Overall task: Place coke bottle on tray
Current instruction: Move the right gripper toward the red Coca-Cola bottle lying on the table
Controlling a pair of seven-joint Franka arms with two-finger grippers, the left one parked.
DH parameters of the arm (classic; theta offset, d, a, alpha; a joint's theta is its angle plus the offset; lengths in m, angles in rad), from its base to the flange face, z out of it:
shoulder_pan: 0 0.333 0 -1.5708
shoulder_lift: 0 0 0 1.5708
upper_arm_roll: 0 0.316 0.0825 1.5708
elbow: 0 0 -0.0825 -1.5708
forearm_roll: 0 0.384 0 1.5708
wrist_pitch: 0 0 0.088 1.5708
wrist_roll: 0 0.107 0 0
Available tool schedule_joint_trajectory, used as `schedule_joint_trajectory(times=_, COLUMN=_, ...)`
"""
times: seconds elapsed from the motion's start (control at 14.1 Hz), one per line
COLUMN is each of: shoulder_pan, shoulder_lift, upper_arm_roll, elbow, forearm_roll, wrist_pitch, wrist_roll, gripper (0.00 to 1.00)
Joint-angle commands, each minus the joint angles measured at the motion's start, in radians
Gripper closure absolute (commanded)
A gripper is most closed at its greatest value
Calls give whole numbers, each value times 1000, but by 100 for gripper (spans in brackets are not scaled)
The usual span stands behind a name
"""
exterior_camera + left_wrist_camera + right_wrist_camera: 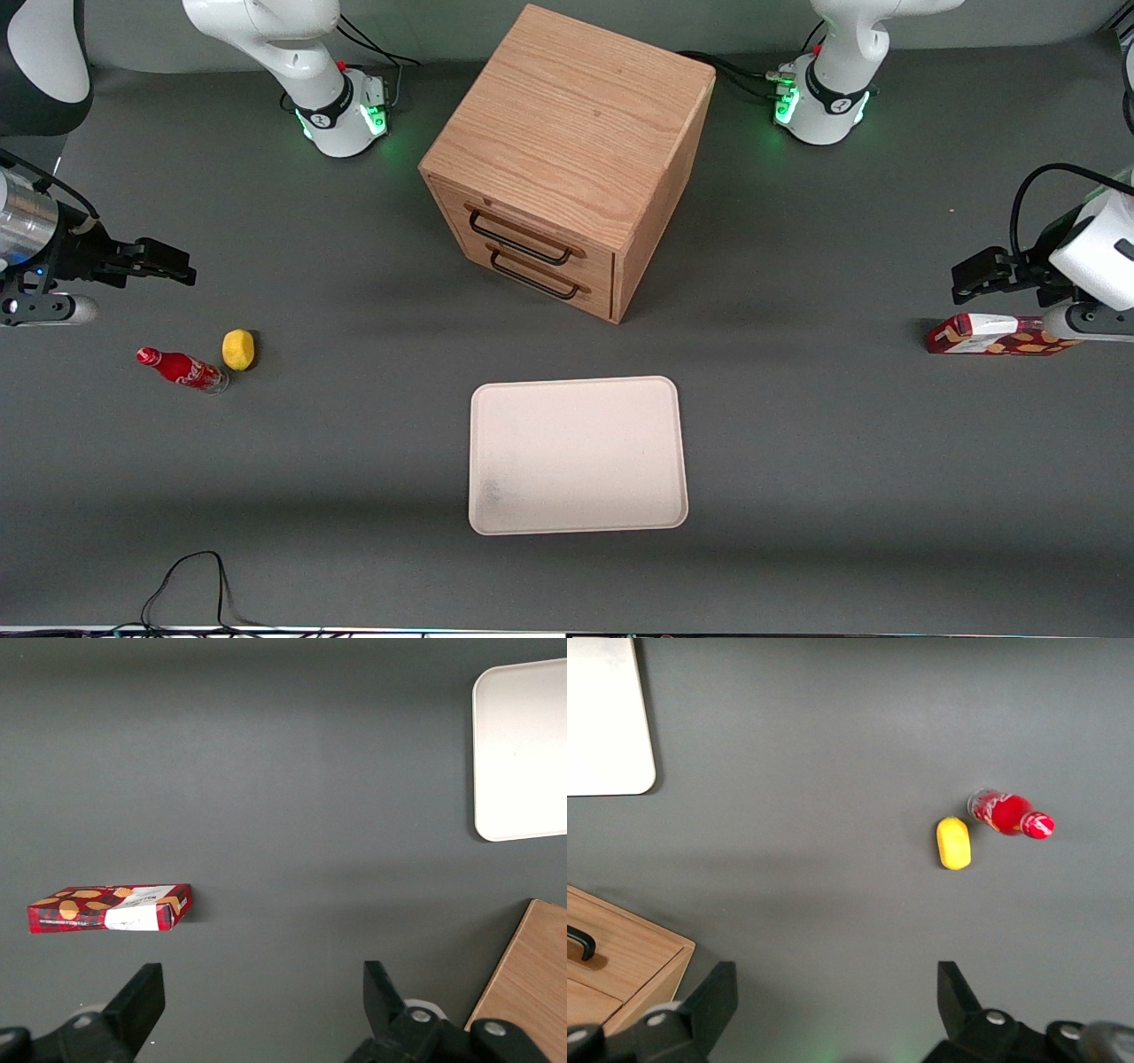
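Hand spread and holding nothing, above table, coke bottle with white script logo lying beside lemon, tray well apart.

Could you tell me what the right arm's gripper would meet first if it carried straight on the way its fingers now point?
Probably bare grey table. The open gripper hovers farther from the front camera than the small red coke bottle and yellow lemon, aiming down at the table; its height is unclear.

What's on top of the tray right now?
Nothing: the tray is bare. The coke bottle lies on the table beside a lemon, with the pincer open above the table nearby.
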Motion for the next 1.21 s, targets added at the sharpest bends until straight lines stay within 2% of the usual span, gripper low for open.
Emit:
schedule_joint_trajectory(times=0.0, shoulder_pan=-2, shoulder_lift=36, upper_arm_roll=9, elbow=45, forearm_roll=-11, wrist_pitch=-22, wrist_roll=-12, gripper=0)
schedule_joint_trajectory(times=0.5, shoulder_pan=-17, shoulder_lift=82, upper_arm_roll=7, elbow=132, forearm_roll=0, wrist_pitch=-20, wrist_roll=-30, gripper=0)
schedule_joint_trajectory(times=1.14, shoulder_pan=-9, shoulder_lift=93, upper_arm_roll=7, elbow=162, forearm_roll=-12, wrist_pitch=-20, wrist_roll=-17, gripper=0)
